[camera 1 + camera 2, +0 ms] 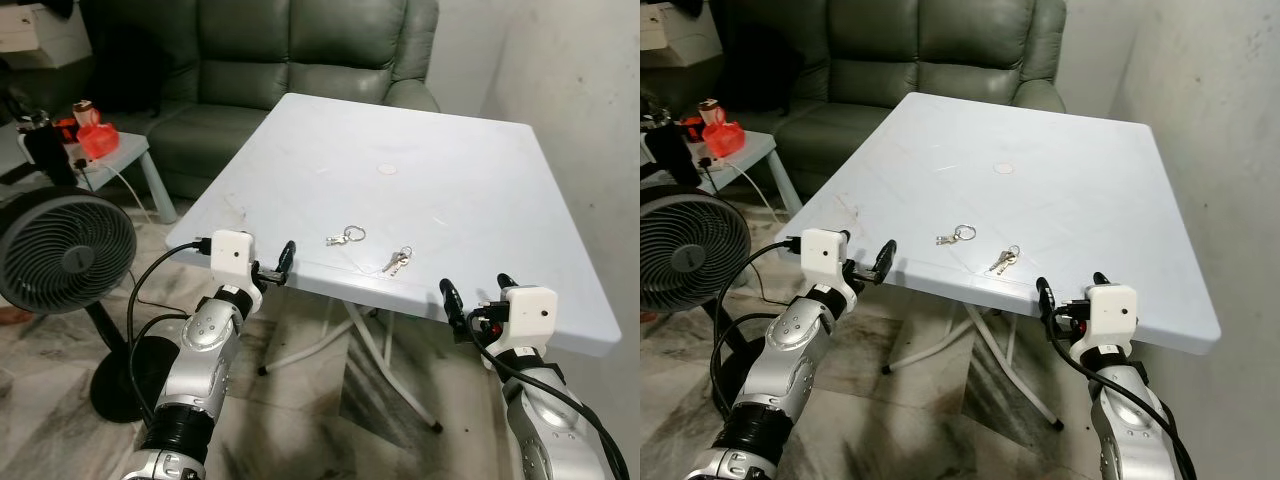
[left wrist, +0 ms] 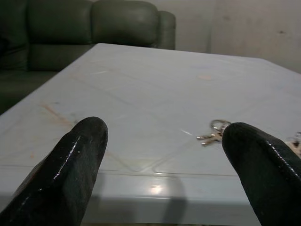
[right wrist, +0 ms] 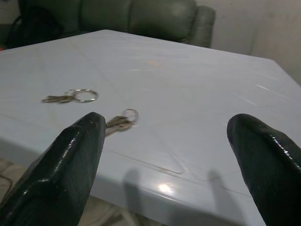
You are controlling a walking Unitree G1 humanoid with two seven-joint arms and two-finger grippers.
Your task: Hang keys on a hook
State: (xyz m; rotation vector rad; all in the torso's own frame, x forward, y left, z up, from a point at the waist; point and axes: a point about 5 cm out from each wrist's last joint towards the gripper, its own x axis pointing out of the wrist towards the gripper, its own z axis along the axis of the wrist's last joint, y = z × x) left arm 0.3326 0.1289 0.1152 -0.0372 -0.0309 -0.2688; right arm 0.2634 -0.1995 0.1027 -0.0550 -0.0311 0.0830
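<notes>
beside table (image 1: 480, 190), fan (image 1: 62, 250), sofa (image 1: 300, 60)

A pale blue-white square folding table (image 1: 470, 190) fills the centre and right of the frame. Near its lower edge lie two sets of keys, apart: a key on a ring (image 1: 346, 237) at lower centre, and a small key bunch (image 1: 397, 260) just right of it. A faint round mark (image 1: 386, 169) sits mid-table.

Two silver arms with black elbow sleeves. White boxy wrist housings, looping black cables. Long glossy black fingers (image 2: 70, 174).
</notes>
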